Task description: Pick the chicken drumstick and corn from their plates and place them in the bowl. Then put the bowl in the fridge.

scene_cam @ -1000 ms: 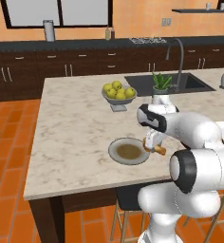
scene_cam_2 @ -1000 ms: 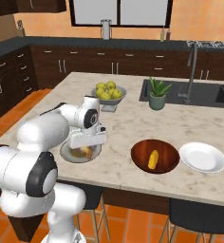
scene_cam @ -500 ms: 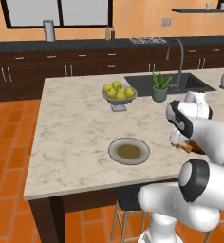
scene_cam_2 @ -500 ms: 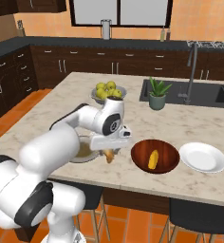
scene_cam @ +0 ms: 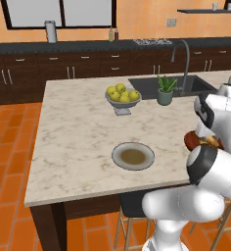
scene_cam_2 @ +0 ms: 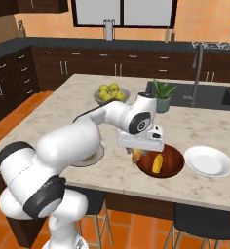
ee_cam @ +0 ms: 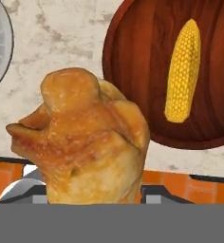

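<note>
We carry the chicken drumstick [ee_cam: 85, 142] clamped in our claw [scene_cam_2: 137, 154], held just above the desk [scene_cam_2: 87, 97] at the nine o'clock edge of the wooden bowl [scene_cam_2: 173, 165], so it can be dropped in beside the corn [scene_cam_2: 157, 163] already lying there. The emptied grey plate [scene_cam: 133, 156] sits behind us at nine o'clock; the bare white plate [scene_cam_2: 208, 161] lies at three o'clock of the bowl. The fruit bowl [scene_cam_2: 111, 94] and potted plant [scene_cam_2: 161, 96] stand well apart at twelve o'clock, blocking nothing.
</note>
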